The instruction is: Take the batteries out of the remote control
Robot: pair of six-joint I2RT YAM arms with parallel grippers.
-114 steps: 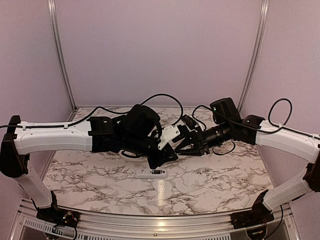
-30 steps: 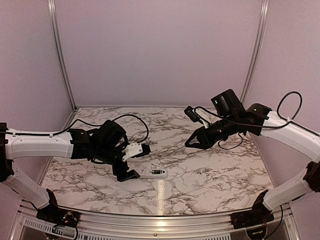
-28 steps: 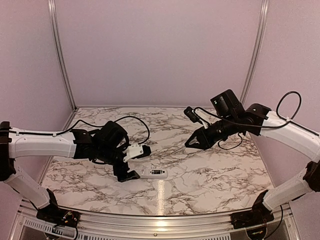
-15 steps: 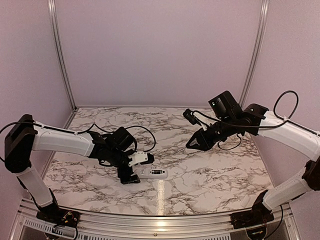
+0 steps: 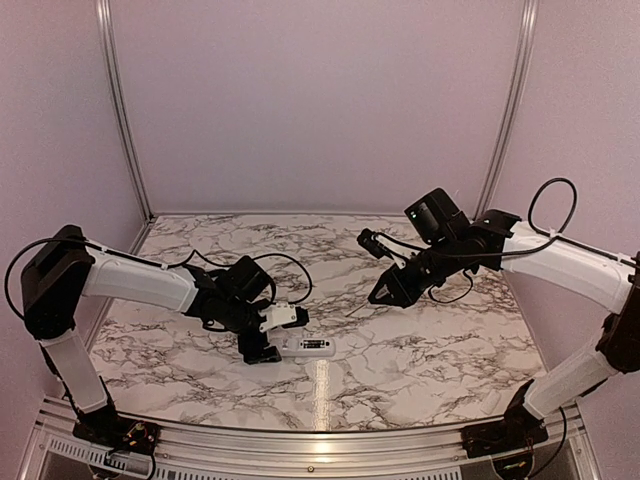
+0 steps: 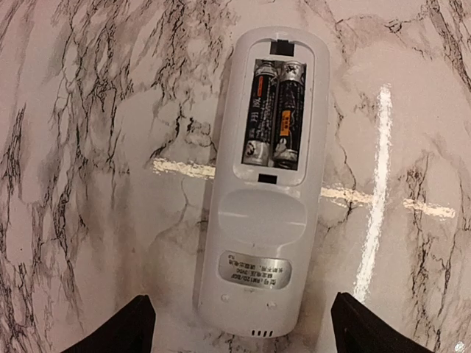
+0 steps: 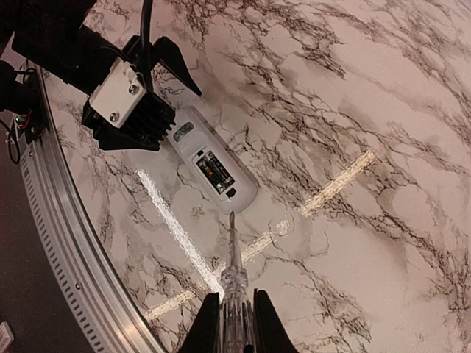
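Observation:
The white remote control [image 6: 261, 220] lies back-up on the marble table, its battery bay uncovered. Two dark batteries [image 6: 272, 110] sit side by side in the bay. My left gripper [image 6: 246, 334] is open, one finger on each side of the remote's near end, neither touching it. In the top view the left gripper [image 5: 278, 337] sits at the left end of the remote control [image 5: 308, 347]. My right gripper [image 7: 237, 327] is shut on a long thin grey stick [image 7: 234, 276] whose tip hovers just short of the remote control [image 7: 213, 170]. From above, the right gripper [image 5: 385, 290] hangs to the remote's upper right.
The marble table [image 5: 440, 350] is bounded by an aluminium rail [image 7: 66, 243] along its near edge and by lilac walls behind and at the sides. Black cables [image 5: 285, 265] trail from both wrists over the table.
My left arm has swung down and left, bringing its open fingers around the remote's left end, and they have narrowed a little. The right arm has shifted slightly left with the stick.

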